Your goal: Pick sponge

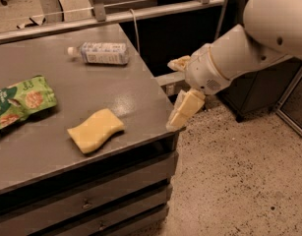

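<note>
The sponge (95, 130), a flat pale-yellow pad with wavy edges, lies on the grey table (116, 90) near its front right corner. My gripper (173, 93) hangs just off the table's right edge, to the right of the sponge and a little higher than the tabletop. Its two yellowish foam-padded fingers (186, 107) are spread apart with nothing between them. The white arm reaches in from the upper right.
A green snack bag (20, 102) lies at the table's left. A clear plastic bottle (99, 53) lies on its side at the back. Drawers sit under the tabletop. Speckled floor is to the right, with a dark cabinet behind the arm.
</note>
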### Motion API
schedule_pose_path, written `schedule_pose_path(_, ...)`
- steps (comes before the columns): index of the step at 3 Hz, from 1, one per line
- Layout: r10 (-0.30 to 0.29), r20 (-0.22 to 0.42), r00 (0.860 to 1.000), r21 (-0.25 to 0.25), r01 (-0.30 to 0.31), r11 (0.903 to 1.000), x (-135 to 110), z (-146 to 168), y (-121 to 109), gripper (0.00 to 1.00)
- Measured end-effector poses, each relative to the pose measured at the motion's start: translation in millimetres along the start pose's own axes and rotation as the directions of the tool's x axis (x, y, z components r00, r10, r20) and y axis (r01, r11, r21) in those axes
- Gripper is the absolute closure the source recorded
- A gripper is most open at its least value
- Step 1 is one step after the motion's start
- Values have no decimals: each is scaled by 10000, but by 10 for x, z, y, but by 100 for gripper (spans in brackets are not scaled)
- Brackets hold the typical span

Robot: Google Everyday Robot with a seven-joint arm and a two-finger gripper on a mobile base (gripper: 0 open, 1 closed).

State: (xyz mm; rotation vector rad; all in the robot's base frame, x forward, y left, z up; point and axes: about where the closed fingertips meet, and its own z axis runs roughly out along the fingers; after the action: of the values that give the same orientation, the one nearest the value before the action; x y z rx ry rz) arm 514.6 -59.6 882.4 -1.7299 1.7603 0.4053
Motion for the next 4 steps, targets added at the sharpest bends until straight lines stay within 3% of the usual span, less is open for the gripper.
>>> schedule_pose_path(1,-107,1526,9882,-371,165,9992,-359,476,-83,0)
schedule_pose_path(2,262,2257,9739,-940,-50,9956,-615,687,-50,0)
schedule_pose_path(3,384,2705,9620,-1416,3,9899,-812,816,131,0)
schedule_pose_path(4,172,3078,9513,-1714,376,9845,-986,938,350,0)
